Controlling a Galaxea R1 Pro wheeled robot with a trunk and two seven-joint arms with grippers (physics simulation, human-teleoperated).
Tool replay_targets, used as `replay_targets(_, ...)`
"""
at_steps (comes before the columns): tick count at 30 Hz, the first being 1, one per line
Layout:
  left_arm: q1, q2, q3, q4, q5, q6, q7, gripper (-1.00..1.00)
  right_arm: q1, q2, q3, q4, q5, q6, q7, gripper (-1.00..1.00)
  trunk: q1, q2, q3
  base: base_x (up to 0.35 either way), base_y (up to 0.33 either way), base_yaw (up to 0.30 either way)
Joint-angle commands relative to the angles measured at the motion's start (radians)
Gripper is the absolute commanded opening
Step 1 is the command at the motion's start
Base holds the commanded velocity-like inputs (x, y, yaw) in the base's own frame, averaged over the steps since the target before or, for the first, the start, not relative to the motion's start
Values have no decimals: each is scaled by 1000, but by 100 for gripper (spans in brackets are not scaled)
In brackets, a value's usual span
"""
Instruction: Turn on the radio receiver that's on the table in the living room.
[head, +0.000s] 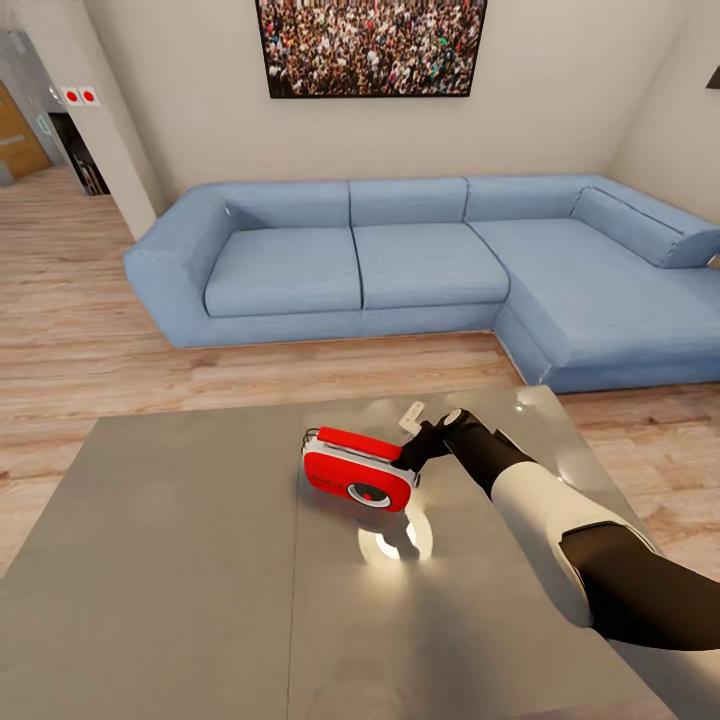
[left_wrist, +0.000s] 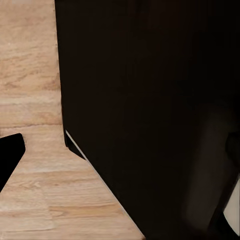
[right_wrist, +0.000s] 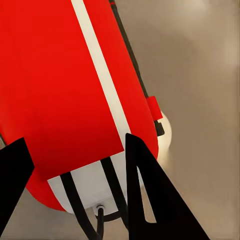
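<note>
From the head view we find the radio receiver (head: 358, 473) held just above the bench (head: 180, 560) toward its far edge, right of the middle, with our right gripper (head: 414, 452) holding its right end. The risk we judge here is a shove: a sideways press could shift the radio in our grip instead of working its switch. Beyond the bench lie the light plank floor (head: 60, 330), the blue sofa (head: 430, 265) and the crowd picture (head: 370, 45). In the left wrist view we see plank floor beside a dark slab; whether the left jaws are spread or clenched we cannot tell. In the right wrist view the right jaws stand spread, one finger (right_wrist: 150, 195) overlapping the radio's white end, the other beside it, gripping the radio between them.
</note>
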Motion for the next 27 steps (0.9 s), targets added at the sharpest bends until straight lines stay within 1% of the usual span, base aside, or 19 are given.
replay_targets(1, 0, 1, 0, 0, 0, 0, 1, 100, 0, 0, -2, 0, -5, 0, 0, -100, -4, 7, 3, 0, 0, 0)
replay_targets(19, 0, 2, 0, 0, 0, 0, 4, 100, 0, 0, -4, -2, -5, 0, 4, -100, -73, 133, 60, 0, 0, 0)
replay_targets(27, 0, 2, 0, 0, 0, 1, 4, 100, 0, 0, -4, -2, -5, 0, 5, -100, -104, 189, 94, 0, 0, 0)
